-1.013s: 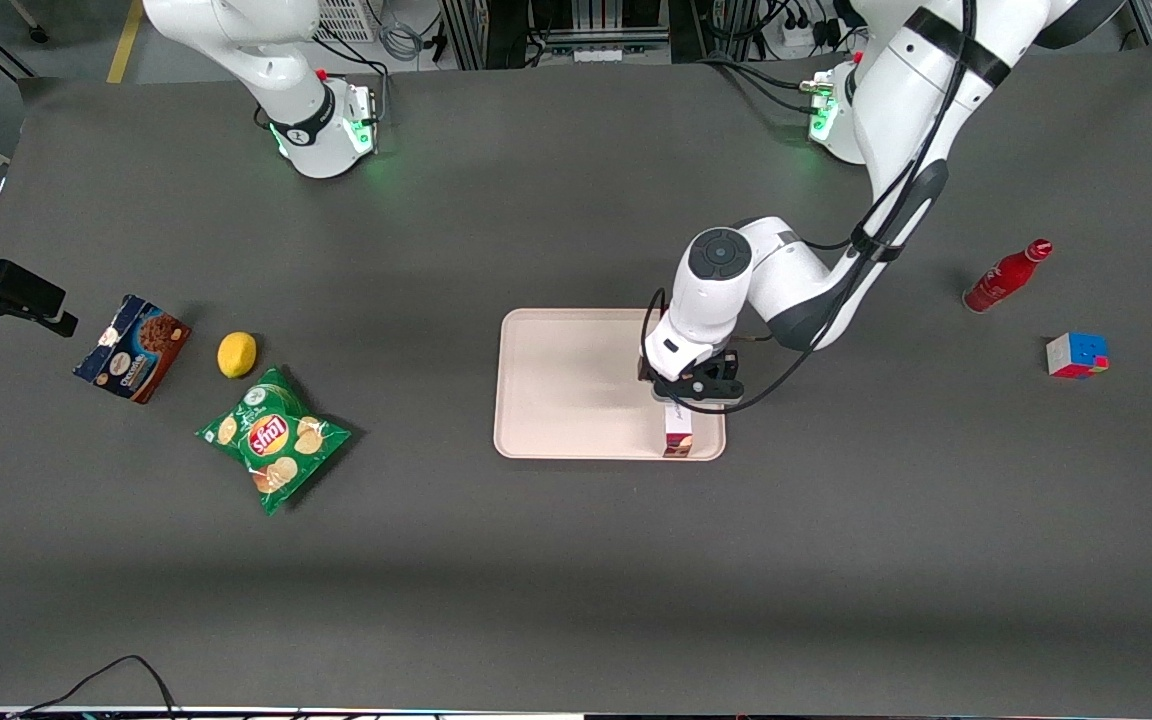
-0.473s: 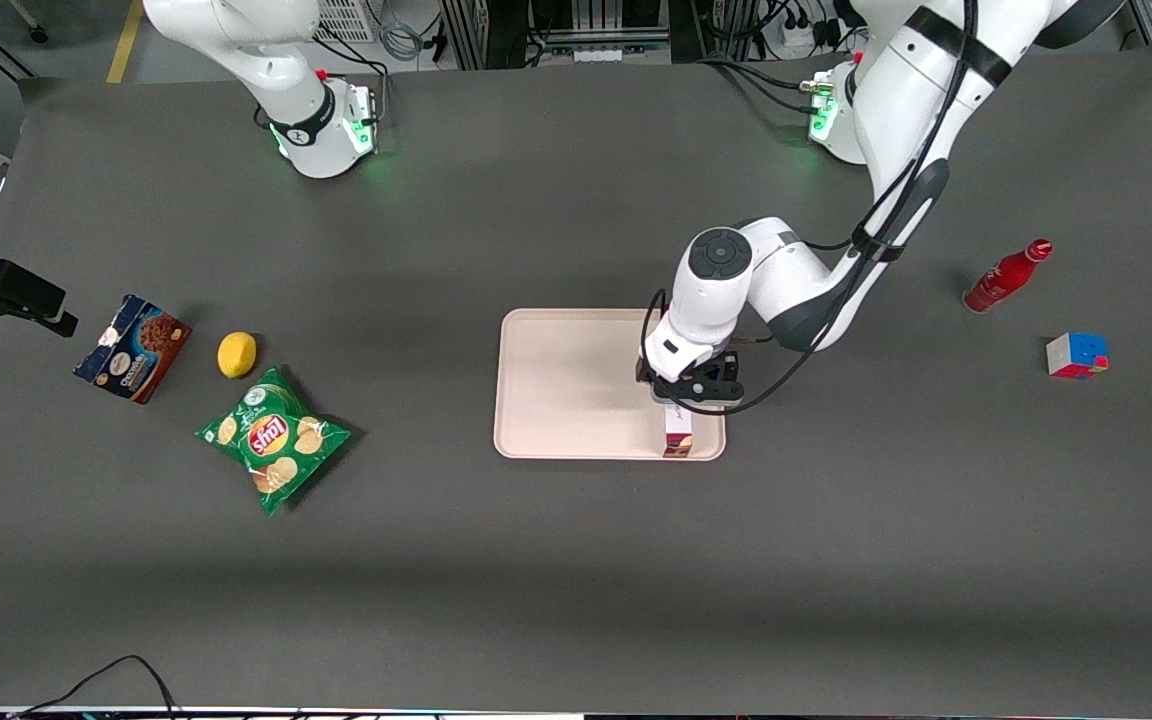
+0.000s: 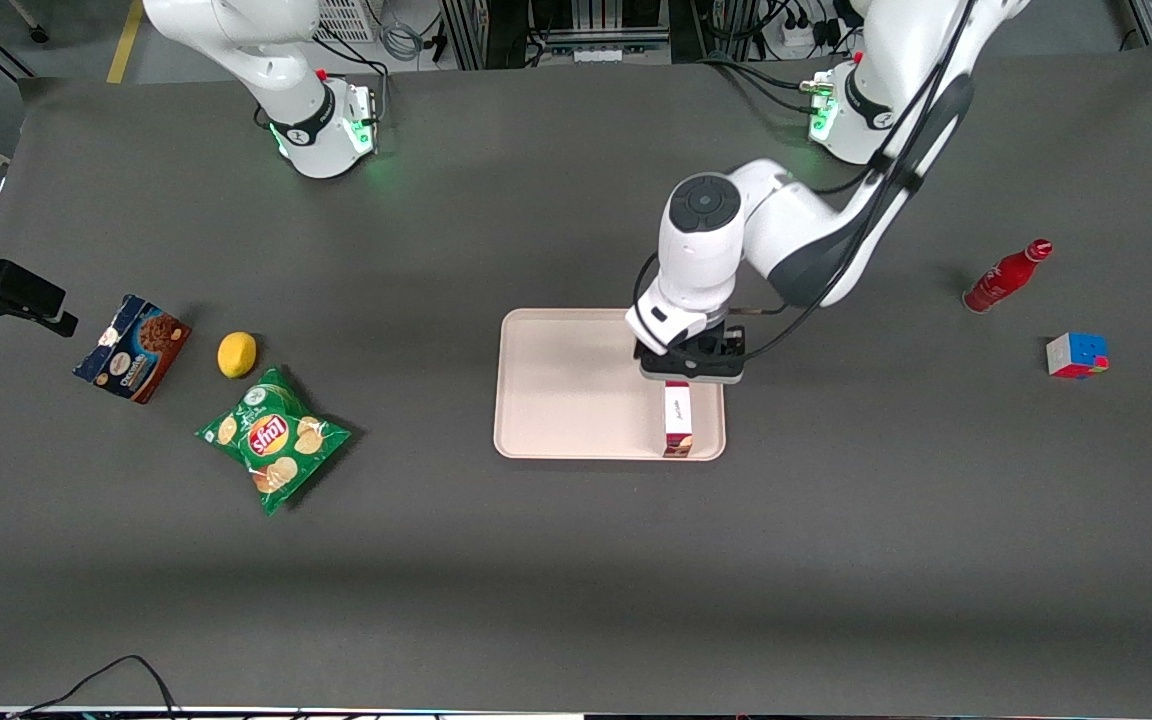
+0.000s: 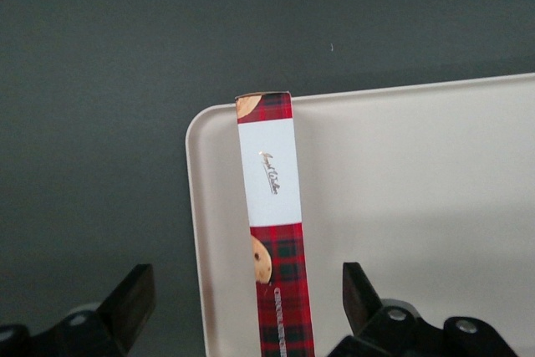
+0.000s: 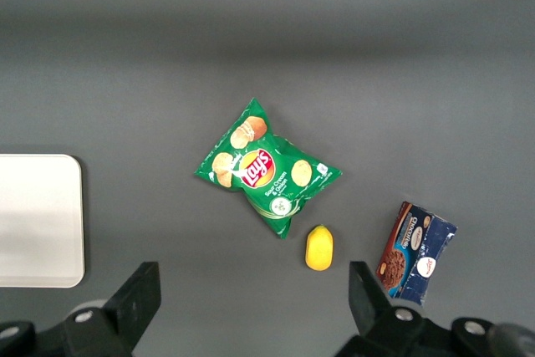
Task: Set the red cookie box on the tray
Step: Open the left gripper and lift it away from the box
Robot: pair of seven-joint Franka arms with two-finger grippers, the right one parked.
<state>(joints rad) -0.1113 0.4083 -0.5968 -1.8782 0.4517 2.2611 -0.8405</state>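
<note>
- The gripper (image 3: 691, 372) hangs above the tray's working-arm edge with its jaws spread wide and nothing between them; in the wrist view the two fingers (image 4: 129, 303) stand well apart on either side of the box, touching neither face. That reads as a release: the load is let go and the hand is clear of it.
- The table (image 3: 576, 560) carries the rest: chip bag (image 3: 273, 439), blue cookie box (image 3: 132, 348) and lemon (image 3: 237, 354) toward the parked arm's end, red bottle (image 3: 1007, 276) and puzzle cube (image 3: 1076, 355) toward the working arm's end, all well apart from the tray.
- The tray (image 3: 576, 385) lies mid-table.
- The red cookie box (image 3: 678, 420) stands on its narrow side inside the tray, along the rim at about four o'clock from the tray's centre, its end near the rounded corner. Set so close to the rim, it seems likely to stay put; the task looks done.
</note>
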